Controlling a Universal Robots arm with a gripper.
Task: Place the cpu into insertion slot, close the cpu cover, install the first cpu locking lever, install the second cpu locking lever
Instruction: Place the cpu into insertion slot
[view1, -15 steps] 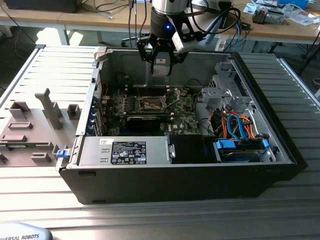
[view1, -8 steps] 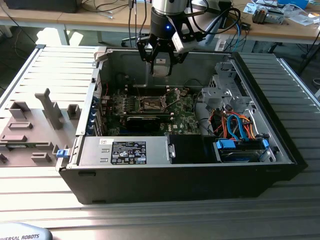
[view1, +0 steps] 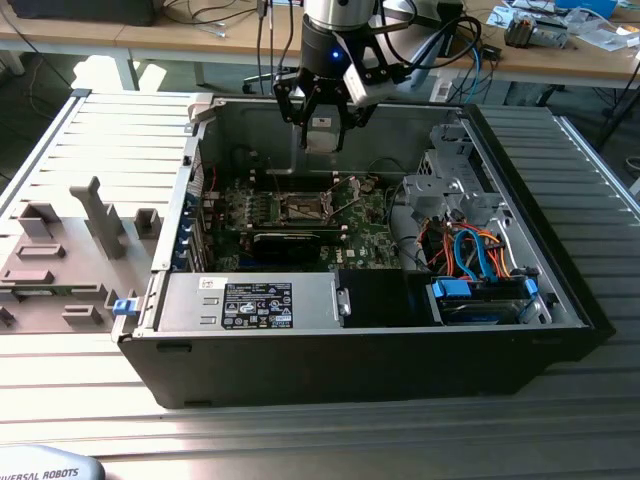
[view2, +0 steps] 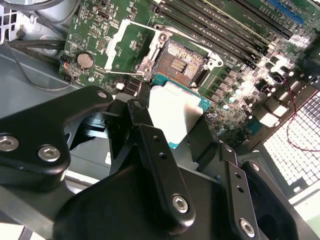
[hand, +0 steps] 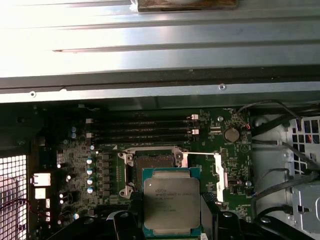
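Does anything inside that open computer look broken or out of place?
Nothing looks damaged. The square silver-grey chip, the cpu, is not seated: the black gripper holds it above the board by the bare socket, whose thin silvery metal cpu cover stands flipped open.

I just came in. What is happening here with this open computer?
A robot arm's gripper holds a small square chip between its jaws, inside an open computer case. The chip hangs near the empty socket and is not seated in it yet. The socket's metal cover is swung open to one side.
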